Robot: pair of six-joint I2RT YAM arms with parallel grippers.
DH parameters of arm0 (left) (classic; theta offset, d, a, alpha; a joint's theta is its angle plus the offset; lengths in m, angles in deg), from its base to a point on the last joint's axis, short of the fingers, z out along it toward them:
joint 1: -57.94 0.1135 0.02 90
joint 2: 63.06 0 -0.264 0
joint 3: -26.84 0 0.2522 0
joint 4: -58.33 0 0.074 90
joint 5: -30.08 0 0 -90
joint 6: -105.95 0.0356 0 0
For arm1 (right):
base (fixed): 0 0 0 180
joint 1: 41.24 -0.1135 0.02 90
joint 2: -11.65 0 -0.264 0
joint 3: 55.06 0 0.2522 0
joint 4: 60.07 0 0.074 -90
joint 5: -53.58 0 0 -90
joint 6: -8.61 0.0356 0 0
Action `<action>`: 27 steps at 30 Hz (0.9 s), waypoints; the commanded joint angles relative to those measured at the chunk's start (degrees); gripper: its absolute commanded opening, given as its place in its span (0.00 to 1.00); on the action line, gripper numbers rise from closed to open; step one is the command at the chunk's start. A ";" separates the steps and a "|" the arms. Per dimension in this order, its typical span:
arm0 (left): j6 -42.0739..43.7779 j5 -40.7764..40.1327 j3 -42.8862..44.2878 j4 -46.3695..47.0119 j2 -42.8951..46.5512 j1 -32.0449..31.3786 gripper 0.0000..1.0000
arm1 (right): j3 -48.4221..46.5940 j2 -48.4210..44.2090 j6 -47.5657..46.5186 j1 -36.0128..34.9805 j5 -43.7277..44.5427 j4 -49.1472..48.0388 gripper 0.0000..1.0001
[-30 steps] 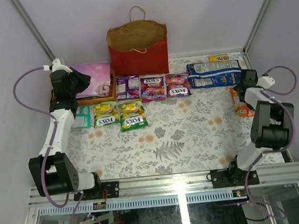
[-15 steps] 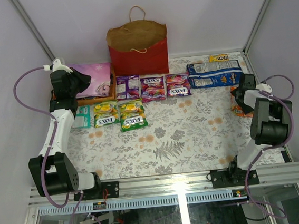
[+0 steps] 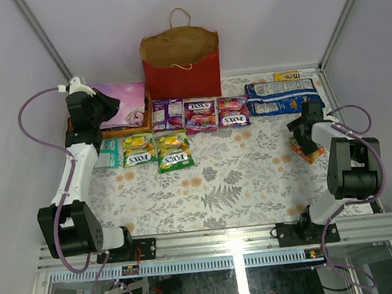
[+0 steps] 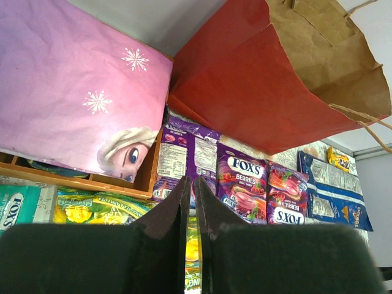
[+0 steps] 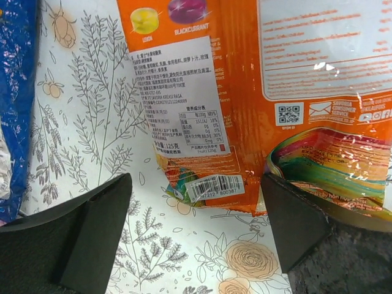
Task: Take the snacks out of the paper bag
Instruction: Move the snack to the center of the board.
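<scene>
Right claw (image 5: 193, 199) jaws wide apart over the glossy, crinkled orange packet (image 5: 202, 104), which lies flat on the floral worktop (image 3: 240, 177); nothing gripped. Left claw (image 4: 191, 193) pinched together, empty. Fox's bags (image 3: 200, 115) in rows before the stiff red paper bag (image 3: 182, 75), upright, mouth open. Likely laid out clear of it.

The paper bag (image 3: 181, 68) stood upright at the back of the table (image 3: 240, 177), against the rear wall. Left of it sat a tray (image 3: 149, 118) with a flat item (image 3: 124, 104) lying in it. Directly before the bag, three Fox's bags (image 3: 200, 115) lay side by side in a row. Before the row's left end lay two more Fox's bags (image 3: 139, 152), with a small packet (image 3: 106, 154) just left of them. Right of the row lay a large snack bag (image 3: 280, 97), with a small bar (image 3: 286, 76) behind it and a lone packet (image 3: 301, 152) before it, near the table's right edge.
</scene>
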 commanded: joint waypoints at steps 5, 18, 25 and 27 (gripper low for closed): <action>1.96 -1.02 0.57 0.85 1.40 -0.55 0.06 | 4.22 0.90 3.72 -4.68 -7.65 5.26 0.94; 1.92 -1.06 0.39 0.70 1.81 -0.72 0.06 | 4.41 7.17 9.23 -35.42 -10.67 6.27 0.94; 2.10 -1.38 0.44 0.50 2.10 -0.94 0.07 | -7.25 12.97 3.28 -50.98 -11.22 9.86 0.95; 2.08 -1.23 0.43 0.60 2.03 -1.03 0.07 | -11.70 13.75 -1.47 -53.29 -11.21 9.43 0.96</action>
